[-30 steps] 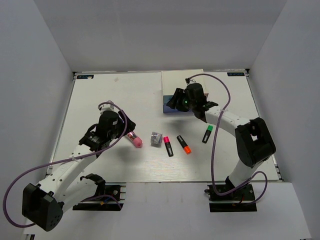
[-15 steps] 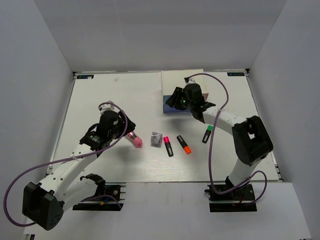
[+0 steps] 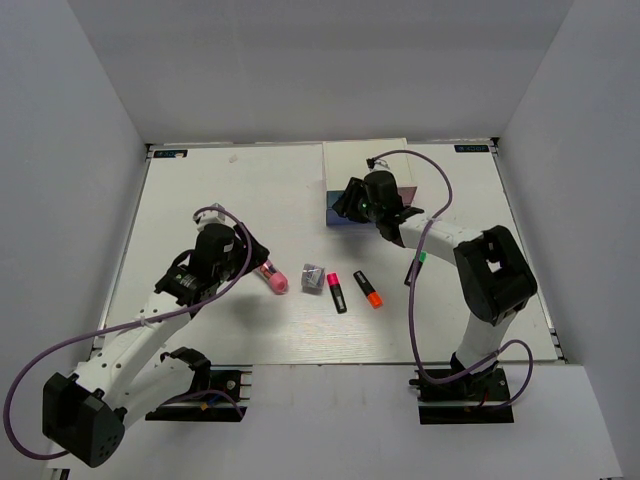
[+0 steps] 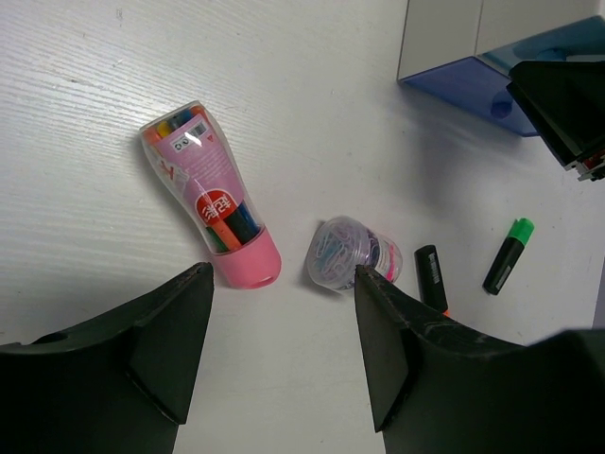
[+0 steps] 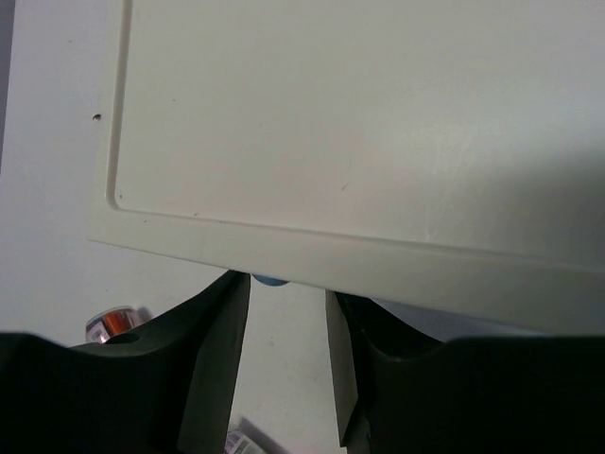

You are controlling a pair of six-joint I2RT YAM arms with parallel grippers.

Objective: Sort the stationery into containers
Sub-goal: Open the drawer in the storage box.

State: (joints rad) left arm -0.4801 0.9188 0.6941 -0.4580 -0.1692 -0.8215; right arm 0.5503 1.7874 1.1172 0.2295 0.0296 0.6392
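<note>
Operator: Which step are you on?

Me: Getting a container open, I'd say. My right claw point(image 5: 286, 293) is at the white cabinet point(image 3: 362, 160), against the front of the blue-violet drawer point(image 3: 338, 213), which is still shut. A narrow gap shows between its fingers, but I cannot tell whether they nip the drawer.

Operator: And the left?

Me: My left claw point(image 4: 284, 279) is spread wide and empty. It hovers near the clear pen bottle point(image 4: 210, 208), which lies on its side on the table point(image 3: 200, 200). The paper-clip tub point(image 4: 348, 253) sits just beside the bottle's pink cap. The pink-capped highlighter point(image 3: 336, 292), the orange one point(image 3: 368, 289) and the green one point(image 4: 508, 255) lie further right.

Operator: Next?

Me: Probably come down astride the bottle — it lies slantwise, so my wrist must turn to match — and pinch without nudging the tub. The right claw should pull the drawer open.
</note>
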